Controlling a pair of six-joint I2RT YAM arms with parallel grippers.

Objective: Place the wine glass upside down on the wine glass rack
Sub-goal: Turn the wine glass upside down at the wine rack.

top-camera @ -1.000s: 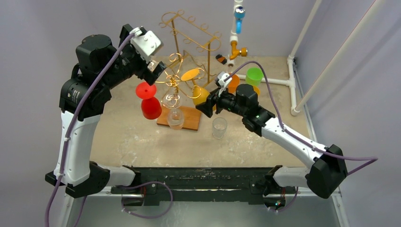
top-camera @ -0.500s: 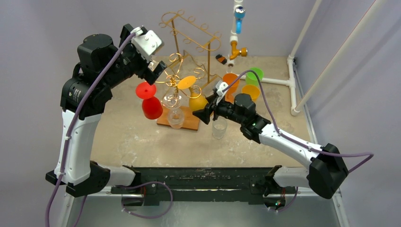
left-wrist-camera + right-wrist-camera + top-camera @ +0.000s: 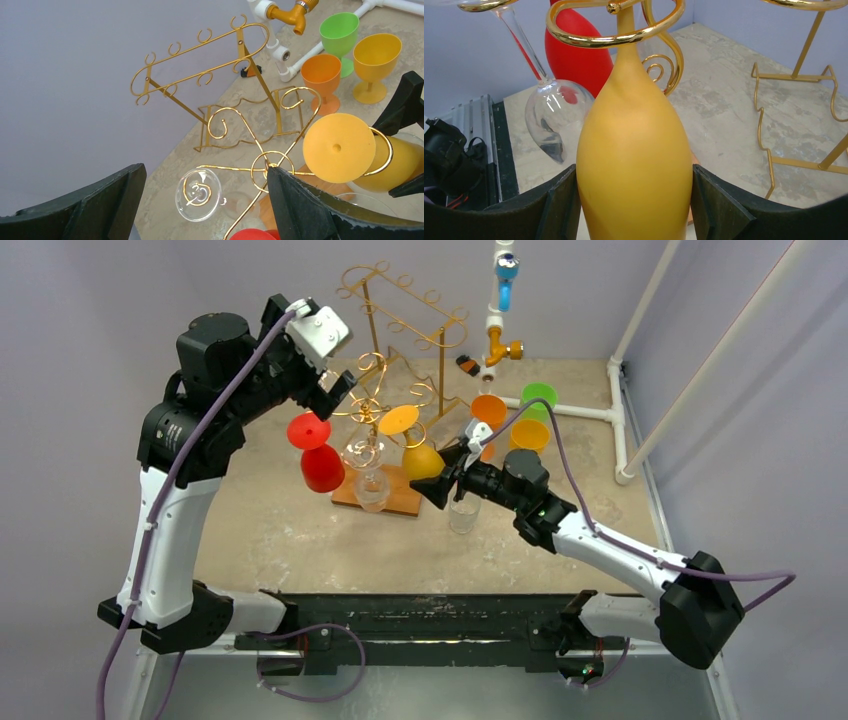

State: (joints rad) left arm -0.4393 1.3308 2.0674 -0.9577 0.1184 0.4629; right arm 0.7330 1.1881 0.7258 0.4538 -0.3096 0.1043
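My left end effector (image 3: 335, 392) hangs released, fingers spread wide, high at the left edge of the wine glass rack (image 3: 372, 400) and near its gold curls. Below it a red glass (image 3: 319, 462) and a clear glass (image 3: 369, 480) hang upside down, with bare worktop (image 3: 270, 530) open to their left and front. The yellow wine glass (image 3: 634, 150) is upside down at the rack's right side, its stem inside a gold curl and its foot disc above it (whether the foot bears on the wire I cannot tell). My right end effector (image 3: 441, 476) grasps its bowl, one finger pressed on each flank. A tumbler (image 3: 464, 510) stands just beside my wrist, and three goblets (image 3: 529, 433) crowd the worktop farther right
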